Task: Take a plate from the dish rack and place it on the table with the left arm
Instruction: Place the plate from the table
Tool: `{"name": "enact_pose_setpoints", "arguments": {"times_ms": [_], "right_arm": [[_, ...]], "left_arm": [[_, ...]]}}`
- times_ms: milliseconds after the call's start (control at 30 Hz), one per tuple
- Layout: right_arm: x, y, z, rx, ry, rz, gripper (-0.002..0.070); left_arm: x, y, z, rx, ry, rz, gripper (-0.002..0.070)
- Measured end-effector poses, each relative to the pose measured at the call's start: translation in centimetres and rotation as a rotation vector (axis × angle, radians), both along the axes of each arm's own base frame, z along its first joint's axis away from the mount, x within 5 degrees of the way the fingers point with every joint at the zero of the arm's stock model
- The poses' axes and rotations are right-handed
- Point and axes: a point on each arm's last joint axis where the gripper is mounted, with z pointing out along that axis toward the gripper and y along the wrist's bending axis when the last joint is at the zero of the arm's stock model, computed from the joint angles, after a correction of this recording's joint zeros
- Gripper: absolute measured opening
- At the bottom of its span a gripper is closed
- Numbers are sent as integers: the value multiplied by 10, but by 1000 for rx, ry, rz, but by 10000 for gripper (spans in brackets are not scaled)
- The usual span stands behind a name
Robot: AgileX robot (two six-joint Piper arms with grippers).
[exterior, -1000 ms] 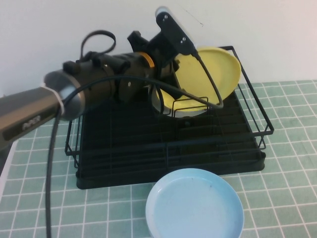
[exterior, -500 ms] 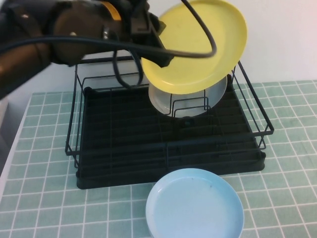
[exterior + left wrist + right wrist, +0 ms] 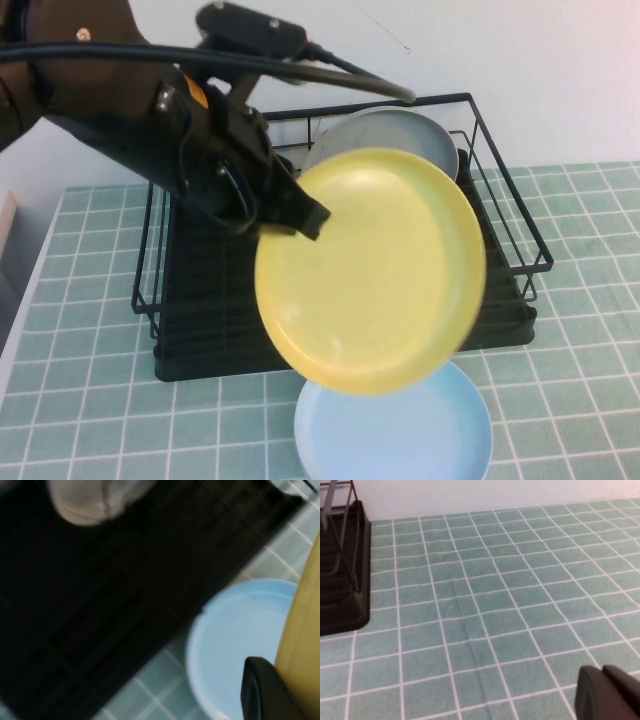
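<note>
My left gripper [image 3: 300, 212] is shut on the rim of the round yellow plate [image 3: 372, 270] and holds it in the air, tilted, over the front of the black wire dish rack [image 3: 210, 320] and the light blue plate [image 3: 400, 430]. In the left wrist view one black finger [image 3: 262, 690] presses the yellow plate's edge [image 3: 302, 630], with the light blue plate [image 3: 235, 640] below on the green tiled table [image 3: 80, 420]. A grey-white plate [image 3: 395, 135] leans at the rack's back. My right gripper [image 3: 612, 695] hangs over bare tiles, fingers together, out of the high view.
The rack's corner [image 3: 342, 580] shows at one side of the right wrist view, with open green tiles [image 3: 495, 580] beside it. A white wall [image 3: 520, 60] stands behind the rack. The table's left edge [image 3: 15, 340] is close to the rack.
The left arm has lifted the yellow plate out of the rack's back and swung it forward, over the rack's front and the light blue plate. The grey-white plate is uncovered.
</note>
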Motion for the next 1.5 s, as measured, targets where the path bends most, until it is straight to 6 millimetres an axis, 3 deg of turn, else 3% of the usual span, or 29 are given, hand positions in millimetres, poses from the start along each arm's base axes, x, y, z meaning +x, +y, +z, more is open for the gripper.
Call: {"name": "enact_pose_setpoints", "arguments": {"times_ms": [267, 767, 1000, 1200, 1300, 1500], "right_arm": [[0, 0, 0, 0, 0, 0, -2], [0, 0, 0, 0, 0, 0, -2], [0, 0, 0, 0, 0, 0, -2], [0, 0, 0, 0, 0, 0, -2], [0, 0, 0, 0, 0, 0, -2], [0, 0, 0, 0, 0, 0, -2]], "left_arm": [[-12, -16, -32, -167, 213, -31, 51], [-14, -6, -127, -225, 266, 210, 51], [-13, -5, -146, -222, 288, 251, 51], [-13, -6, -150, -212, 304, 245, 57], [-13, -6, -150, -207, 310, 238, 120], [-14, -5, -151, -189, 309, 222, 379]]}}
